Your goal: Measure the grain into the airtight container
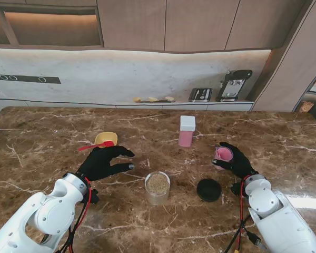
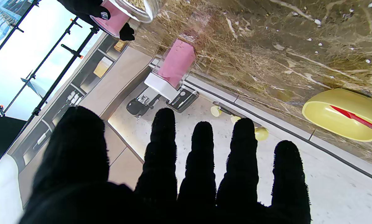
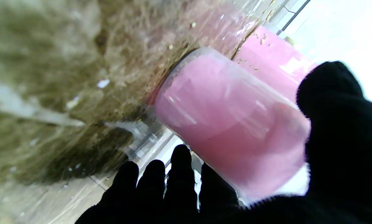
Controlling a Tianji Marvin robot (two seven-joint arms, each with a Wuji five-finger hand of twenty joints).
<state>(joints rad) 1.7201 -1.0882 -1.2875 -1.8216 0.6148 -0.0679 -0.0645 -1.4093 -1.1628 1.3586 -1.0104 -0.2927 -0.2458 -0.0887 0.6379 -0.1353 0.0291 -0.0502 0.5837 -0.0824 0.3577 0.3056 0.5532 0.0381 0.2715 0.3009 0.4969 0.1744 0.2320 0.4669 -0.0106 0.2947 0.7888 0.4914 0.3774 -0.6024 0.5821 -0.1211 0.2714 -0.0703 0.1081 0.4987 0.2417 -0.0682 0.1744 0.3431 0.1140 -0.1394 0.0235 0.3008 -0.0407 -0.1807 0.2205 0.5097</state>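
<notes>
A clear glass jar (image 1: 157, 187) filled with grain stands near me at the table's middle, its top open. The jar also shows in the left wrist view (image 2: 139, 7). A black round lid (image 1: 208, 190) lies flat to its right. Farther back stands a tall pink container (image 1: 186, 132) (image 2: 176, 67) with a white lid. My right hand (image 1: 234, 161) is shut on a small pink cup (image 1: 224, 154) (image 3: 232, 124), thumb (image 3: 338, 124) on one side, fingers (image 3: 179, 174) on the other. My left hand (image 1: 102, 162) (image 2: 173, 174) hovers open with fingers spread, left of the jar.
A yellow bowl (image 1: 106, 138) (image 2: 341, 113) with a red spoon (image 1: 95, 146) (image 2: 360, 120) resting in it sits just beyond my left hand. Behind the marble table (image 1: 42, 137), a back counter holds a toaster (image 1: 200, 94) and a coffee machine (image 1: 233, 84).
</notes>
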